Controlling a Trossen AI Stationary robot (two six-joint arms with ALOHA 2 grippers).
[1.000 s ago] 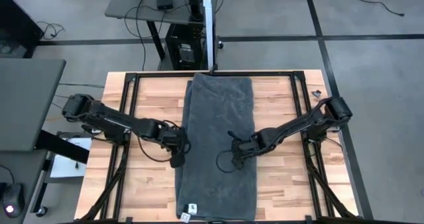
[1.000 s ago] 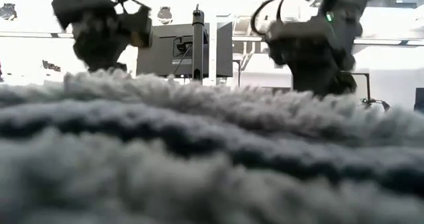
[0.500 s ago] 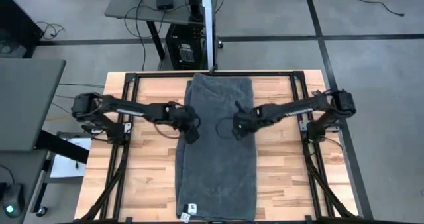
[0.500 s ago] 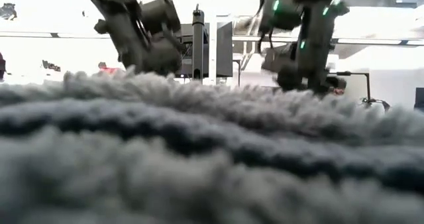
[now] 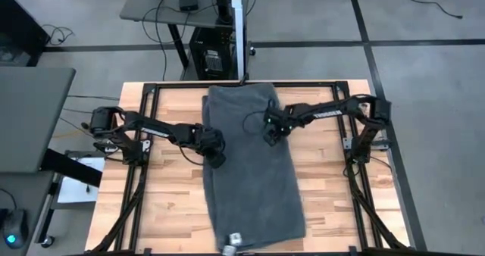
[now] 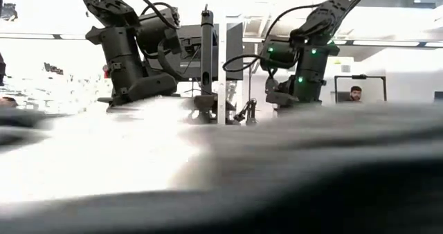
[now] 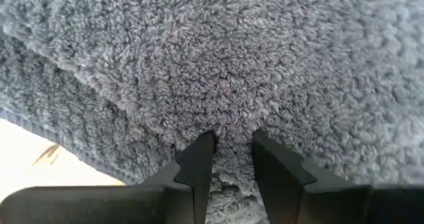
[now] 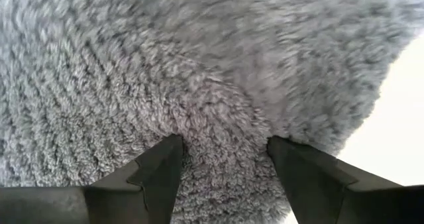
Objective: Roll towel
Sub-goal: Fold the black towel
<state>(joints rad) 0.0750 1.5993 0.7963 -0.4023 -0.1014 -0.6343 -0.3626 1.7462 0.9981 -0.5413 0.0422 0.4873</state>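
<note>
The dark grey towel [image 5: 254, 173] lies flat and lengthwise on the wooden table, from the far edge to the near edge, slightly askew. Its white tag [image 5: 235, 239] sits at the near end. My left gripper [image 5: 217, 157] is at the towel's left long edge, shut on cloth [image 7: 232, 151]. My right gripper [image 5: 270, 132] is on the towel's far half near its right long edge, its fingers wide apart with cloth humped between them [image 8: 225, 151]. In the low view the blurred towel [image 6: 221, 172] hides both sets of fingertips. My left gripper pinches a small tuft of the towel's top surface [image 7: 232, 128] between its two fingers, just inside the left long edge. The fingers come steeply from above. The cloth around them lies on the table. My right gripper has a broad hump of towel [image 8: 222, 128] between its widely spaced fingers, near the right long edge. The fingers come steeply from above, their ends sunk into the pile. One layer or several, I cannot tell.
Bare wood shows to the left [image 5: 174, 203] and right [image 5: 333, 188] of the towel. Black frame rails [image 5: 148, 112] run along both sides of the table. A post [image 5: 241, 29] stands at the far edge. A person [image 6: 355, 93] sits in the room behind.
Both grippers have gone toward the table's far edge, the right one much farther; the left has also moved right onto the towel's edge. The towel has turned on the table: its far end has slid left and its near end with the tag has slid right.
</note>
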